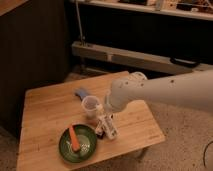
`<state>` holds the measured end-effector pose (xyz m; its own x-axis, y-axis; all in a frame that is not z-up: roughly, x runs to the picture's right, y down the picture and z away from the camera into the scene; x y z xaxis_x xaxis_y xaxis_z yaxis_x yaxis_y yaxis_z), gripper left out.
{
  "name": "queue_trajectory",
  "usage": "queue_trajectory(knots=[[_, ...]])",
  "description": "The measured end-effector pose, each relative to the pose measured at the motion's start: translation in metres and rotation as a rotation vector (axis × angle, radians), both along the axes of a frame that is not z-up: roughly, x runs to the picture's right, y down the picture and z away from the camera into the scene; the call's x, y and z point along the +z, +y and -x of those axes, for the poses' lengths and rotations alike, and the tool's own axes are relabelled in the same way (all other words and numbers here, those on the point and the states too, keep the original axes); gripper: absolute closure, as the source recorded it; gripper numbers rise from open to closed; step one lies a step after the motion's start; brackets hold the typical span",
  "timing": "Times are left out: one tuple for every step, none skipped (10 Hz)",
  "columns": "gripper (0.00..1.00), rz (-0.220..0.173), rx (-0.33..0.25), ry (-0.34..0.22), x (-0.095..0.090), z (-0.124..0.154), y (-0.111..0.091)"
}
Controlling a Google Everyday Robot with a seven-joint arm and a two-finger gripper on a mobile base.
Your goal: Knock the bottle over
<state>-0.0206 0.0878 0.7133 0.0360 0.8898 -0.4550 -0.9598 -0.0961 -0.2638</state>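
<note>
Near the front edge of the bench (45,107), right of the green plate (77,143), the bottle (100,122) appears tilted but not yet flat, touched by the pincer (106,125), whose finger state cannot be told; toppling remains incomplete.

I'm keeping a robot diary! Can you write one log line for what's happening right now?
tool: well above table, at the bottle | bottle: tilted, beside carton | plate: holds carrot | cup: upright
</note>
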Motion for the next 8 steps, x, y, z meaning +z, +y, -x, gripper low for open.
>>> queue_trajectory(knots=[[1.0,-0.012,-0.046,-0.019,0.012,0.018,-0.008],[1.0,-0.03,-0.087,-0.048,0.018,0.03,-0.012],[1.0,-0.051,-0.118,-0.08,0.019,0.041,-0.013],[1.0,-0.074,-0.14,-0.114,0.017,0.053,-0.012],[0.97,-0.092,-0.153,-0.144,0.015,0.059,-0.009],[0.96,-0.098,-0.154,-0.161,0.014,0.06,-0.007],[0.96,-0.103,-0.153,-0.169,0.014,0.059,-0.006],[0.96,-0.102,-0.153,-0.173,0.013,0.061,-0.006]])
